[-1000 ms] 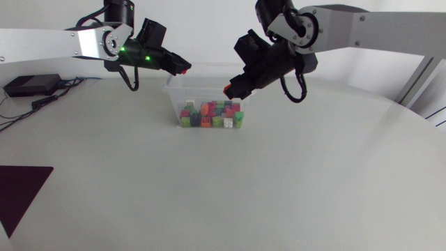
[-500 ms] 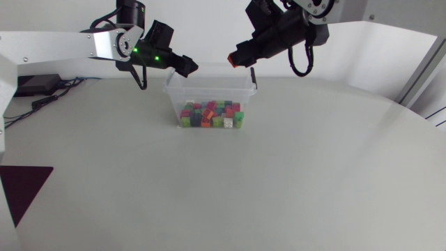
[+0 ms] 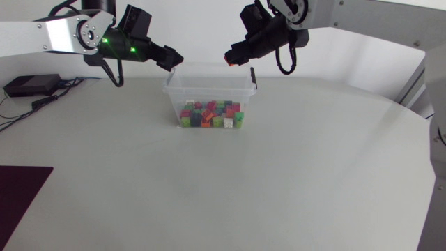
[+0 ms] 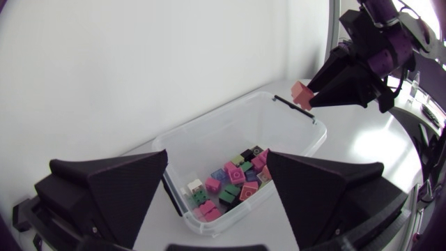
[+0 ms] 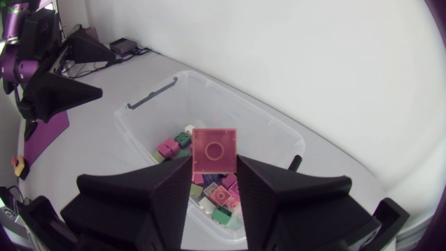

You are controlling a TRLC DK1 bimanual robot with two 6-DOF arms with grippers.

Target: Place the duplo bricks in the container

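1. Our right gripper is clenched on one red brick. In the right wrist view the brick's flat square face, with a round mark at its middle, is pinched between both fingers, one on each side
2. We hold that red brick in the air over the container, a clear plastic tub standing at the table's far middle. From the head view the brick is just above the tub's back rim, towards our right-hand end of it
3. Inside the container lies a heap of small bricks in green, pink, red, white and dark colours. They cover its floor and crowd against the near wall as the head view shows it
4. Our left gripper is released, with its two wedges spread wide and nothing between them. It hangs above the table just beside the container's far left corner, apart from the rim. In the left wrist view the tub and its bricks lie ahead of and below the spread fingers
5. A black clip sits on the rim of the container's right short side
6. Elsewhere on the white table we see a black box with cables at the far left, and a dark purple mat at the near left edge
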